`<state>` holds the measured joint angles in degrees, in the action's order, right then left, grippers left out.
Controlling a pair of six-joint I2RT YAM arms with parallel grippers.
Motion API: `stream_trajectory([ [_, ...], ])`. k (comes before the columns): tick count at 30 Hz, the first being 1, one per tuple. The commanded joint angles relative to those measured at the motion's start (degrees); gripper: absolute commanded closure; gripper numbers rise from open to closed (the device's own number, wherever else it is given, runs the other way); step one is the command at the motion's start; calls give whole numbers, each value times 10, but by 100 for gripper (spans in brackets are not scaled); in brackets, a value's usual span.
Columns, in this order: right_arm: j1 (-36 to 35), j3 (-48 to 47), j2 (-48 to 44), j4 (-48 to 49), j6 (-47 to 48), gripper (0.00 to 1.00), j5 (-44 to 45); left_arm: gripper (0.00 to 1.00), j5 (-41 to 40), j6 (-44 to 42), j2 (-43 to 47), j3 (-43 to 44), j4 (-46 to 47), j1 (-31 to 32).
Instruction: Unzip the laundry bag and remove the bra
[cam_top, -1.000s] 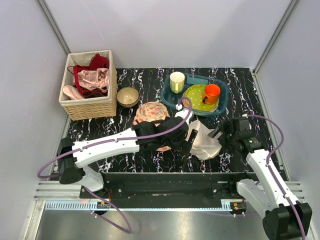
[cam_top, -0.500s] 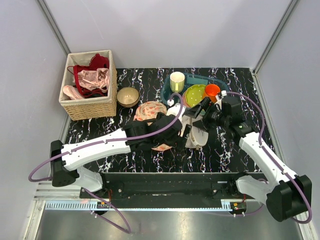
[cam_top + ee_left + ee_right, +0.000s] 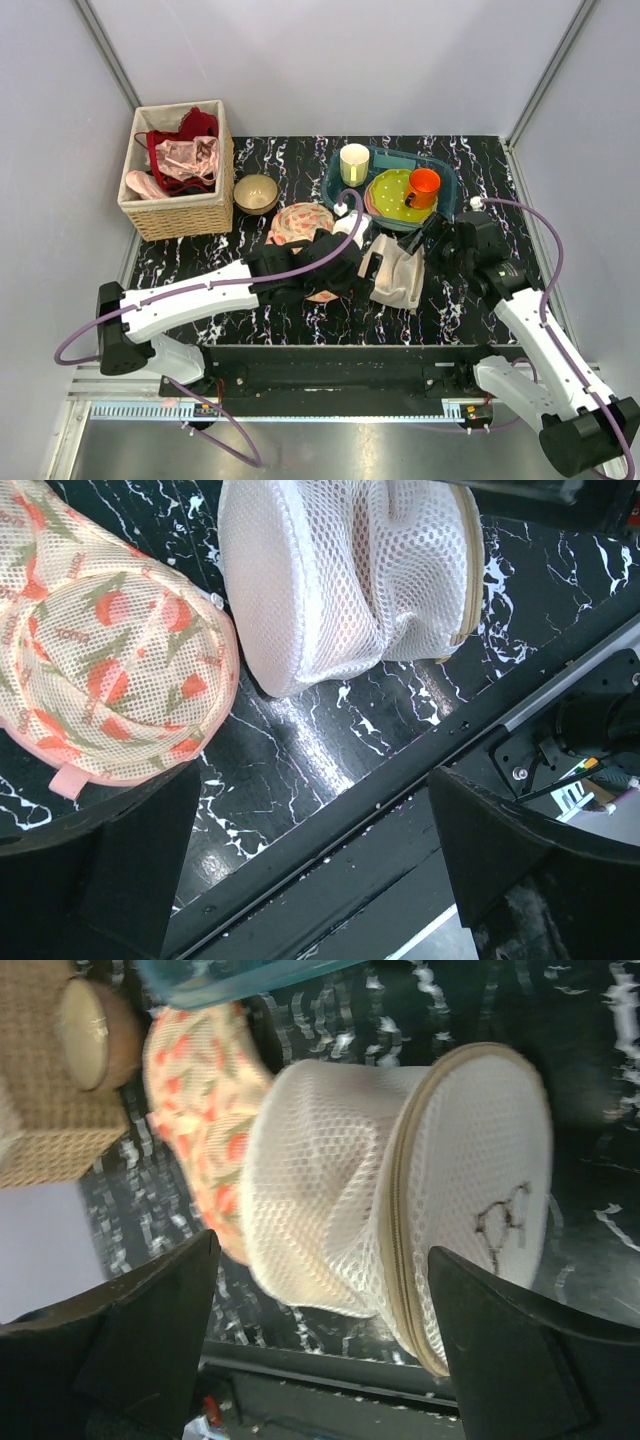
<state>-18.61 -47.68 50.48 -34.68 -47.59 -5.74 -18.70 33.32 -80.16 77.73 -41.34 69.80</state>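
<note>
The left gripper [image 3: 310, 810] is being held released, its dark fingers [image 3: 130, 860] spread to the lower corners of the left wrist view with nothing between them. The right gripper [image 3: 320, 1260] is starting to close, still wide open and empty. Just beyond both, at the centre of the overhead view, the round white mesh laundry bag [image 3: 396, 276] is lying crumpled on the black marbled table [image 3: 460, 160], just beside the peach floral mesh pouch [image 3: 100, 670] at its left. The bag's tan zipped rim [image 3: 400, 1210] is being presented to the right gripper, running top to bottom across the right wrist view. The right arm is therefore judged nearer the zip, the left nearer the bag's body. No bra is being shown through the mesh.
</note>
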Motion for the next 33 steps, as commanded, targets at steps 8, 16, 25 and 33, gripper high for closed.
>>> stream_trajectory([
  [8, 2, 25, -30, -68, 6, 81, 114, 1, 26, 8, -18, 8, 34, 2],
  [16, 2, 24, -41, -25, -52, 100, 21, 1, 51, -4, -17, 35, 38, 4],
  [25, 2, 2, 19, 42, -160, 100, -64, 3, 127, -22, -29, 12, 128, 36],
  [33, 2, -31, 37, 44, -163, 100, -86, 5, 95, -43, -72, 7, 176, 36],
])
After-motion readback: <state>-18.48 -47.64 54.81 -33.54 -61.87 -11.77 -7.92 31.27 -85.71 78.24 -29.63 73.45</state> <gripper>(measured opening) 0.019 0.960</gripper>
